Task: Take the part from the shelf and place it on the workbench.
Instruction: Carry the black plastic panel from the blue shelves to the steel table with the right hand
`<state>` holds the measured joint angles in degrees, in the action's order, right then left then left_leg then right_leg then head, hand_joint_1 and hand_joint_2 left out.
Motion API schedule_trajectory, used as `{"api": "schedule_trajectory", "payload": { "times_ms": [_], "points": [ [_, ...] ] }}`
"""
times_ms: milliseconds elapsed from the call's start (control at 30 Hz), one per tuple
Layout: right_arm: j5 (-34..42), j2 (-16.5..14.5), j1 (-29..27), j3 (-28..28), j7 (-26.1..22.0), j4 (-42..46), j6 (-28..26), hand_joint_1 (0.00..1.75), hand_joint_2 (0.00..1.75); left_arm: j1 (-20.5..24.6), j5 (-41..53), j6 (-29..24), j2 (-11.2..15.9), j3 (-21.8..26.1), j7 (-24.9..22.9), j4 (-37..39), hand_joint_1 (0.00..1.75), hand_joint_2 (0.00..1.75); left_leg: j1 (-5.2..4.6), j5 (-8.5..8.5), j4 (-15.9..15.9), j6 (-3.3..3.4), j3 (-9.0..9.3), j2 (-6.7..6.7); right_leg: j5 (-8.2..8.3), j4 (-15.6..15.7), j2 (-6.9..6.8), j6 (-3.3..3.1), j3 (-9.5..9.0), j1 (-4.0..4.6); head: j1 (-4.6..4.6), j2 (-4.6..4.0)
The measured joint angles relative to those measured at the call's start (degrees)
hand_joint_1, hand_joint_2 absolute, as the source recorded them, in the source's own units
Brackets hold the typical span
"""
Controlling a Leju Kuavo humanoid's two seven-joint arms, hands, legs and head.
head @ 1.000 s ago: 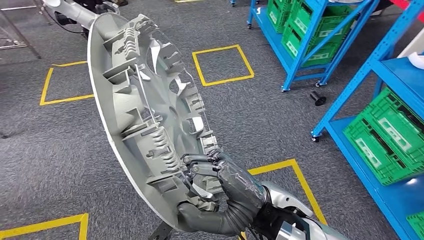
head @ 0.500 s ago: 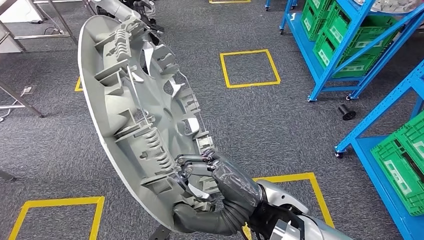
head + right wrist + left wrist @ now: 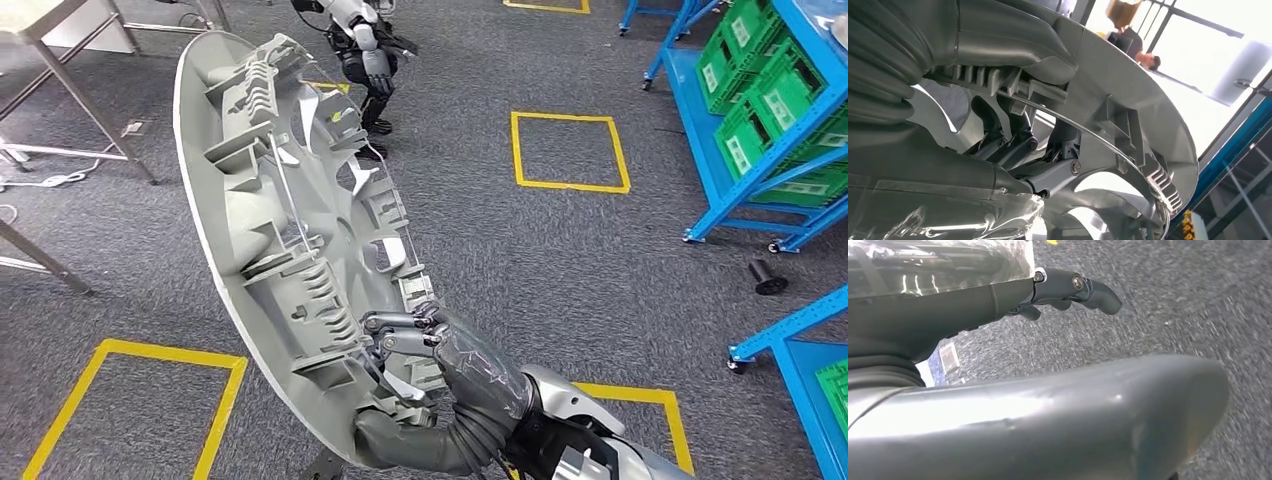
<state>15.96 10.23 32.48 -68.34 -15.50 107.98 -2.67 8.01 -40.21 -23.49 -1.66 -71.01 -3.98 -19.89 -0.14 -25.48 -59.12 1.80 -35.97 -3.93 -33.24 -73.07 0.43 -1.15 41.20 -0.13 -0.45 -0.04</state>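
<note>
The part is a large grey wheel cover (image 3: 290, 230), seen from its ribbed back, held upright and tilted over the carpet. My right hand (image 3: 450, 370) grips its lower rim, dark fingers hooked through an opening and thumb under the edge. The right wrist view shows the fingers (image 3: 1048, 175) clamped around the ribs of the wheel cover (image 3: 1128, 90). My left hand (image 3: 973, 300) hangs over the grey carpet, its fingers (image 3: 1073, 287) stretched out apart from the thumb and holding nothing.
Blue shelves with green crates (image 3: 770, 110) stand at the right, another blue shelf corner (image 3: 800, 340) lower right. Metal table legs (image 3: 70, 60) are at the upper left. Another robot (image 3: 365, 50) stands ahead. Yellow floor squares (image 3: 570, 150) mark the carpet; a small black object (image 3: 768, 277) lies near the shelf.
The whole view has swung left: shelves slid toward the right edge, and table legs and another robot came into view. The wheel cover stays in my right hand's grip.
</note>
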Motion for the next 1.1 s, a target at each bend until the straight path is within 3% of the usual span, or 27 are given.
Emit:
{"api": "schedule_trajectory", "payload": {
  "times_ms": [33, 100, 167, 233, 300, 367, 433, 467, 500, 533, 567, 600, 633, 700, 767, 800, 833, 867, 933, 1000, 1033, 1100],
  "points": [
    [0.0, 0.0, 0.1, 0.0, 0.0, 0.0, 0.0, 1.75, 1.75, 0.1, 0.1, 0.0, 0.0, -0.1, -0.4, 0.0, 0.00, 1.75, -0.02, -0.01, 0.0, -0.02, 0.11, -0.79, 2.80, 4.4, 0.67, -0.38, -1.67, 0.10, 0.05, 0.00],
    [0.0, 0.0, 0.3, 0.0, 0.0, 0.1, 0.0, 1.75, 1.75, 0.3, 0.4, 0.0, -0.1, -0.2, -1.4, -0.1, 0.00, 1.75, 0.18, 0.05, 0.0, -0.26, 0.08, -2.04, 6.11, 11.7, 3.10, -1.00, -4.82, 0.13, 0.07, 0.00],
    [0.1, 0.0, 0.5, 0.0, 0.0, 0.2, 0.0, 1.75, 1.75, 0.5, 0.5, 0.0, -0.2, -0.2, -1.9, -0.1, 0.00, 1.75, 0.62, 0.26, 0.1, -0.89, -0.34, -3.04, 6.38, 13.8, 4.40, -1.14, -5.76, 0.26, 0.28, 0.00],
    [0.1, 0.0, 0.8, 0.1, 0.0, 0.2, 0.0, 1.75, 1.75, 0.6, 0.5, 0.0, -0.3, -0.3, -2.3, -0.2, 0.00, 1.75, 0.90, 0.42, 0.3, -1.65, -0.63, -3.98, 6.60, 14.6, 3.41, -1.18, -6.11, 0.30, 0.52, 0.00],
    [0.2, -0.1, 0.9, 0.1, 0.1, 0.2, 0.0, 1.75, 1.75, 0.5, 0.5, -0.1, -0.3, -0.3, -2.5, -0.2, 0.00, 1.75, 0.66, -0.47, -0.8, -2.22, -1.11, -1.87, 6.92, 15.8, 1.91, -1.36, -7.12, 0.11, 0.31, -0.01],
    [0.2, -0.2, 0.9, 0.1, 0.1, 0.2, 0.0, 1.75, 1.75, 0.6, 0.5, -0.2, -0.2, -0.3, -2.5, -0.2, 0.00, 1.75, 0.50, -3.39, -6.0, -2.77, -3.30, 1.90, 6.88, 16.4, 0.19, -1.52, -8.07, 0.09, -0.01, -0.01],
    [0.2, -0.2, 0.9, 0.0, 0.0, 0.2, 0.0, 1.75, 1.75, 0.7, 0.4, -0.2, -0.2, -0.3, -1.9, -0.2, 0.00, 1.75, 0.82, -6.57, -13.2, -3.37, -6.59, 3.22, 6.61, 16.4, -1.47, -1.57, -8.35, 0.08, -0.18, 0.00],
    [0.2, -0.2, 0.8, 0.0, 0.0, 0.2, 0.0, 1.75, 1.75, 0.6, 0.3, -0.2, -0.2, -0.3, -1.4, -0.2, 0.00, 1.75, 1.00, -7.27, -15.5, -3.62, -7.68, 3.31, 6.51, 16.4, -2.18, -1.52, -8.37, 0.06, -0.23, 0.00],
    [0.2, -0.2, 0.8, 0.0, 0.0, 0.2, 0.1, 1.75, 1.75, 0.5, 0.2, -0.1, -0.1, -0.3, -0.9, -0.2, 0.00, 1.75, 1.18, -6.90, -15.7, -3.85, -7.75, 3.37, 6.39, 16.3, -2.86, -1.41, -8.38, 0.03, -0.30, 0.00],
    [0.2, -0.2, 0.7, -0.1, 0.0, 0.2, 0.1, 1.75, 1.75, 0.3, 0.1, -0.1, -0.1, -0.3, -0.4, -0.2, 0.00, 1.75, 1.34, -5.58, -14.0, -4.04, -6.76, 3.56, 6.23, 16.2, -3.52, -1.24, -8.40, -0.01, -0.35, 0.00],
    [0.2, -0.2, 0.7, -0.1, 0.0, 0.2, 0.1, 1.75, 1.75, 0.2, 0.0, -0.1, -0.1, -0.3, -0.1, -0.2, 0.00, 1.75, 1.44, -3.66, -10.5, -4.16, -4.88, 3.98, 6.02, 16.0, -4.03, -1.03, -8.46, -0.07, -0.38, 0.00],
    [0.2, -0.2, 0.7, -0.1, 0.0, 0.2, 0.1, 1.75, 1.75, 0.2, -0.1, -0.1, -0.1, -0.3, 0.2, -0.2, 0.00, 1.75, 1.37, -2.08, -6.4, -4.30, -2.67, 5.29, 5.74, 15.8, -4.52, -0.73, -8.52, -0.06, -0.42, 0.00],
    [0.2, -0.2, 0.7, -0.1, 0.0, 0.2, 0.1, 1.75, 1.75, 0.2, -0.1, 0.0, -0.1, -0.3, 0.3, -0.2, 0.00, 1.75, 1.17, -1.05, -3.1, -4.18, -0.88, 6.61, 5.46, 15.5, -4.95, -0.40, -8.52, 0.08, -0.61, 0.00],
    [0.2, -0.2, 0.8, 0.0, 0.0, 0.2, 0.1, 1.75, 1.75, 0.2, -0.1, 0.0, -0.2, -0.3, 0.4, -0.2, 0.00, 1.75, 0.73, -0.82, -0.2, -3.19, 0.55, 8.25, 5.09, 15.1, -5.71, 0.12, -8.43, 0.50, -0.73, 0.00],
    [0.2, -0.2, 0.8, 0.0, 0.0, 0.2, 0.1, 1.75, 1.75, 0.1, -0.1, 0.0, -0.2, -0.3, 0.5, -0.2, 0.00, 1.75, 0.58, -0.77, -0.2, -1.89, 0.43, 7.21, 4.89, 14.9, -6.59, 0.40, -8.48, 0.56, -0.52, 0.00],
    [0.2, -0.2, 0.8, 0.0, 0.0, 0.2, 0.1, 1.75, 1.75, 0.0, -0.1, 0.0, -0.2, -0.3, 0.4, -0.1, 0.00, 1.75, 0.57, -0.76, -0.2, -1.49, 0.43, 6.61, 4.51, 14.6, -6.43, 0.62, -8.50, 0.38, -0.33, 0.00],
    [0.3, -0.1, 0.8, 0.0, -0.1, 0.2, 0.1, 1.75, 1.75, 0.0, -0.1, 0.0, -0.2, -0.3, 0.4, -0.1, 0.00, 1.75, 0.59, -0.73, -0.1, -1.08, 0.46, 5.93, 3.61, 13.5, -5.42, 0.81, -8.08, 0.14, -0.26, 0.00],
    [0.3, -0.1, 0.8, 0.0, -0.1, 0.2, 0.1, 1.75, 1.75, 0.1, -0.1, 0.0, -0.2, -0.3, 0.4, -0.1, 0.00, 1.75, 0.62, -0.70, -0.1, -0.69, 0.52, 5.24, 2.22, 11.3, -4.02, 0.97, -7.08, -0.05, -0.11, 0.00],
    [0.3, -0.1, 0.8, 0.0, -0.1, 0.2, 0.1, 1.75, 1.75, 0.3, -0.1, 0.0, -0.1, -0.3, 0.4, -0.1, 0.00, 1.75, 0.51, -0.67, -0.1, -0.18, 0.53, 3.79, -1.40, 3.3, -1.23, 0.92, -2.97, -0.18, 0.37, 0.00],
    [0.3, 0.0, 0.6, 0.0, -0.1, 0.2, 0.1, 1.75, 1.75, 0.3, -0.1, 0.1, -0.1, -0.3, 0.4, -0.1, 0.00, 1.75, 0.19, -0.67, -0.1, -0.04, 0.56, 2.16, -2.96, -3.4, -0.67, 0.59, 1.05, -0.05, 0.70, 0.00],
    [0.3, 0.1, 0.6, 0.0, -0.1, 0.2, 0.1, 1.75, 1.75, 0.2, -0.1, 0.1, -0.1, -0.3, 0.4, -0.1, 0.00, 1.75, 0.06, -0.67, -0.1, -0.02, 0.60, 1.38, -2.20, -3.9, -0.58, 0.32, 1.76, 0.05, 0.74, 0.00],
    [0.3, 0.1, 0.5, 0.0, -0.1, 0.2, 0.1, 1.75, 1.75, 0.2, -0.1, 0.1, -0.1, -0.3, 0.4, -0.1, 0.00, 1.75, -0.06, -0.67, -0.1, -0.01, 0.75, -0.19, 2.12, 1.5, 0.19, -0.48, 0.03, 0.38, 0.75, 0.00]
  ]
}}
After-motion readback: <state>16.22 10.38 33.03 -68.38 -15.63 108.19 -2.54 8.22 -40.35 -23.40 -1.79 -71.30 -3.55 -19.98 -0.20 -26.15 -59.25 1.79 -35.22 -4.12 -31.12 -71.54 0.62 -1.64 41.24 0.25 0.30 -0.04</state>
